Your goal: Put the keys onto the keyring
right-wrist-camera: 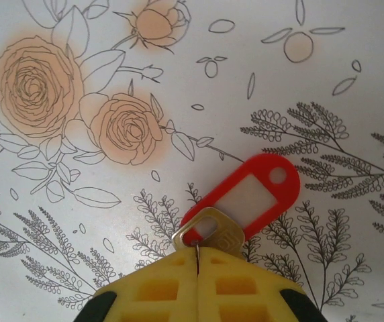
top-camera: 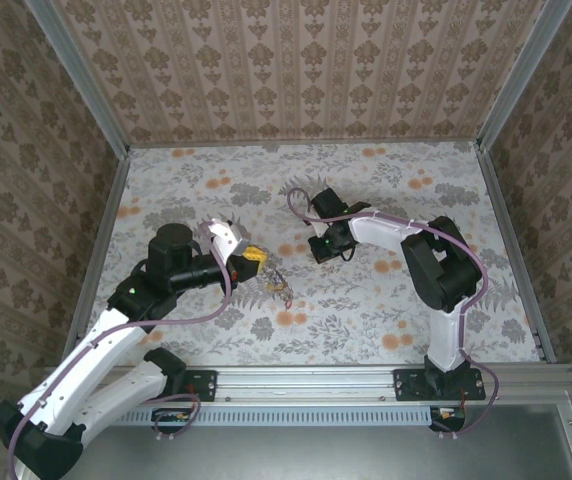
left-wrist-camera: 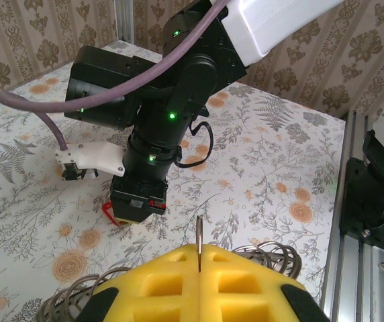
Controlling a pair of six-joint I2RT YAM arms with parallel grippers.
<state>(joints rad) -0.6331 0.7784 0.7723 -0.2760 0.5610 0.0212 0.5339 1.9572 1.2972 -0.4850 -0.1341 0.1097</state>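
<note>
The table (top-camera: pixel 386 330) wears a pale cloth printed with ferns and orange flowers, and patterned wallpaper closes it in on three sides.

My left gripper (top-camera: pixel 253 256) sits left of the table's middle. In my left wrist view, the gripper (left-wrist-camera: pixel 199 253) has its yellow pads pressed together on the keyring (left-wrist-camera: pixel 276 255). A thin piece of wire stands up from the seam between the pads, and coiled loops spill out on both sides of them. From above, the keyring (top-camera: pixel 279 285) hangs just beyond the pads, high over the cloth.

My right gripper (top-camera: pixel 319 247) is near the middle, a little apart from my left one and pointing down at the cloth. In the right wrist view, this gripper (right-wrist-camera: pixel 197 251) is clenched on the red key (right-wrist-camera: pixel 232 208). The silvery metal end is nipped at the pad tips, and the red part with its white window slants away up and to the right, over the fern print. Two orange roses lie well off to its upper left.

Seen from my left wrist, the right gripper (left-wrist-camera: pixel 137 204) points down at the cloth, and only a red sliver of the key (left-wrist-camera: pixel 110 213) shows under it. The black wrist and a purple cable (left-wrist-camera: pixel 44 114) above block the rest. The metal frame rail (left-wrist-camera: pixel 345 168) runs along the right.
</note>
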